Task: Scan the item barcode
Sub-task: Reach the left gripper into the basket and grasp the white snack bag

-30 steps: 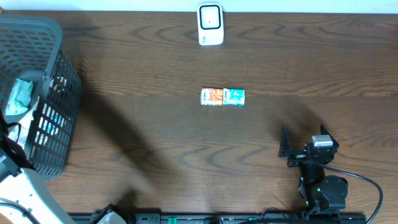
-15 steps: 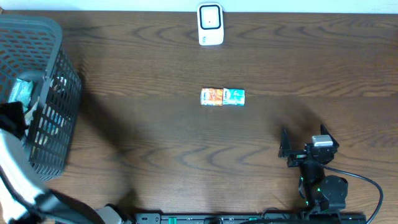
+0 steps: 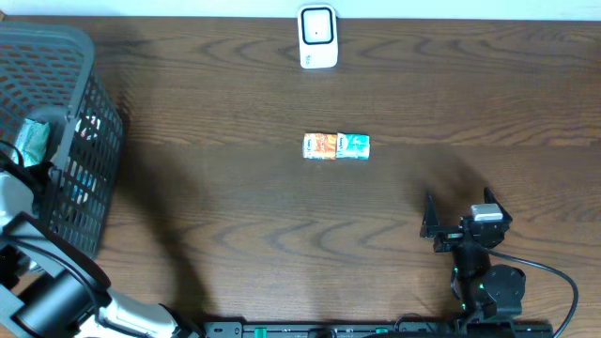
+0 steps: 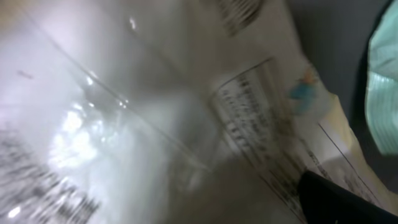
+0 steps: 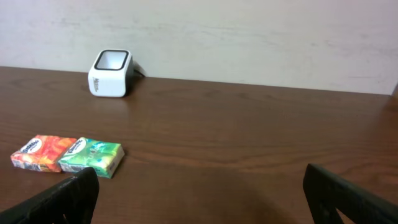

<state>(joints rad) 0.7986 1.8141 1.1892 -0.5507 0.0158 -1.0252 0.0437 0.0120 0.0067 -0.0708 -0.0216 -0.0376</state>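
Note:
An orange and green pack (image 3: 336,146) lies flat mid-table, also low on the left in the right wrist view as the pack (image 5: 68,155). The white scanner (image 3: 317,38) stands at the far edge. My left gripper (image 4: 199,210) is down inside the dark mesh basket (image 3: 89,122), right above a clear printed package (image 4: 186,124). Only one dark fingertip (image 4: 341,200) shows, far to the right, so the jaws stand wide with nothing clamped. My right gripper (image 3: 460,221) rests open near the front right, well short of the pack.
A teal package (image 3: 33,141) lies in the basket beside other wrapped goods, and shows as the teal package (image 4: 385,87) at the left wrist view's right edge. The basket wall stands tall at the table's left end. A cable loops out to the right of the right gripper.
My left arm has shifted at the basket's near left side, its links swinging through the lower-left corner. The pack, the scanner and the right arm have not moved.

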